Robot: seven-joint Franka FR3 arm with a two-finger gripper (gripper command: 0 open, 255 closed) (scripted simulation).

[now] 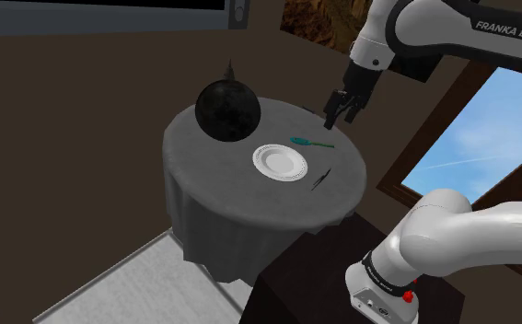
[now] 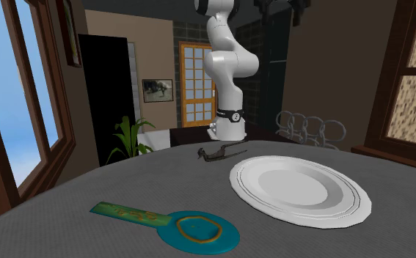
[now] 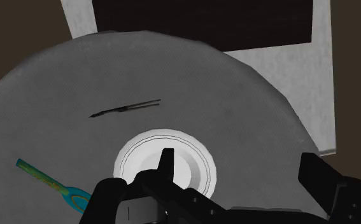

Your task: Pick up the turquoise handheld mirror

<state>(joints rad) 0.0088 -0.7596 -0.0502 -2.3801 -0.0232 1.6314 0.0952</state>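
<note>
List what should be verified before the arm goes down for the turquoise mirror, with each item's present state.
1. The fingers open and empty: ok. They stand apart with nothing between them.
2. The mirror free to grasp: ok. It lies flat on the table, apart from the plate and the dark slim tool.
3. The gripper centred over the mirror: not ok. In the wrist view the plate lies between the fingers and the mirror sits off to one side.
4. Room around the mirror: ok. The black round object stands well away from it.
5. Fingers lined up across the handle: cannot tell.
</note>
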